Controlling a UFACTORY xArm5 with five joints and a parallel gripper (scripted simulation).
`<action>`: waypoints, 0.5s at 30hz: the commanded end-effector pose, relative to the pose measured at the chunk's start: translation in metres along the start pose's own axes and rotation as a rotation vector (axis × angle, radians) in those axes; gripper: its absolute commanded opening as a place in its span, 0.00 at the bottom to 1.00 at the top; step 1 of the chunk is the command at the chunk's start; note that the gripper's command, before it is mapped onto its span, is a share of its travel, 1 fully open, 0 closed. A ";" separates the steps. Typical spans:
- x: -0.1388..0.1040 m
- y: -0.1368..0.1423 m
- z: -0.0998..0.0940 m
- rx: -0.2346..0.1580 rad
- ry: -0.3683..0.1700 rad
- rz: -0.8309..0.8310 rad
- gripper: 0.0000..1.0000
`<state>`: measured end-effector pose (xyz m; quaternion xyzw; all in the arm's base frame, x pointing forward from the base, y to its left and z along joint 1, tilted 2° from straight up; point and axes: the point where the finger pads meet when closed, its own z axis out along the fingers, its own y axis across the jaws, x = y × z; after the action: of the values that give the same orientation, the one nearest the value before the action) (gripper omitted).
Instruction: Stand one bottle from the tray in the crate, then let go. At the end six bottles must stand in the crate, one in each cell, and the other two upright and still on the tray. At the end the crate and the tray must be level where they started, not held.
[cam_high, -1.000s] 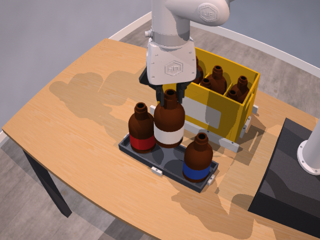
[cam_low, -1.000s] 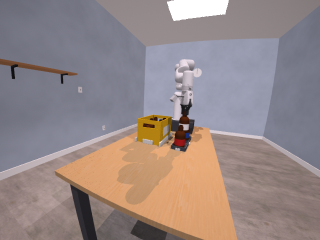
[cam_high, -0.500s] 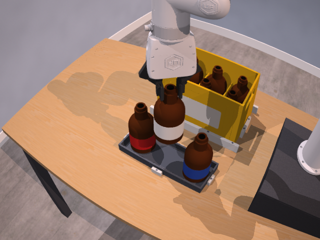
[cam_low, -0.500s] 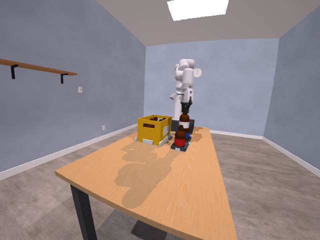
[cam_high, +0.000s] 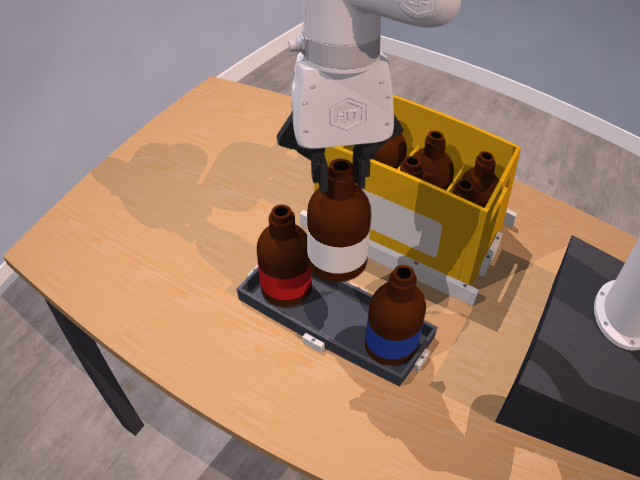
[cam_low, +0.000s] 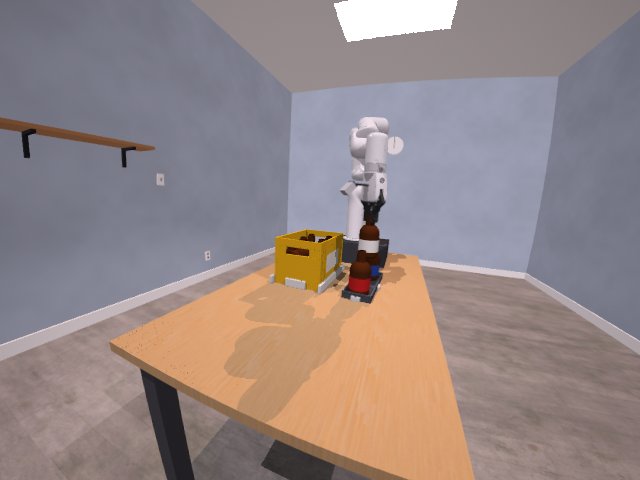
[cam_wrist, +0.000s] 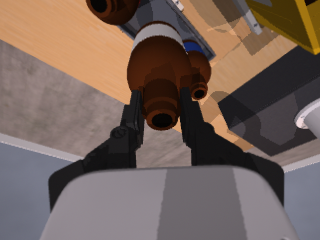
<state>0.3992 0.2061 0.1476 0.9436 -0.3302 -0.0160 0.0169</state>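
My gripper (cam_high: 341, 178) (cam_low: 370, 219) (cam_wrist: 161, 100) is shut on the neck of the white-labelled brown bottle (cam_high: 339, 222) (cam_low: 369, 233) (cam_wrist: 159, 62), which hangs upright above the tray (cam_high: 330, 338) (cam_wrist: 207, 50). The red-labelled bottle (cam_high: 284, 263) (cam_low: 360, 279) stands at the tray's left end in the top view, the blue-labelled bottle (cam_high: 395, 320) (cam_wrist: 199, 67) at its right end. The yellow crate (cam_high: 454, 237) (cam_low: 299, 268) (cam_wrist: 300, 25) stands level behind the tray. Several brown bottles stand in it; its near left part is hidden behind the gripper and the crate wall.
White stop blocks (cam_high: 313, 342) (cam_low: 295, 283) sit on the table around the tray and crate. The crate's near wall (cam_high: 400, 178) rises beside the held bottle. The robot's dark base (cam_high: 563, 330) is at the right in the top view.
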 end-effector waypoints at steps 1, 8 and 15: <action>0.000 -0.001 -0.004 0.004 0.002 0.000 0.00; 0.000 -0.001 -0.005 0.004 0.002 0.000 0.00; 0.000 -0.001 -0.005 0.004 0.002 0.000 0.00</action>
<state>0.3992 0.2061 0.1513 0.9436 -0.3302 -0.0161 0.0171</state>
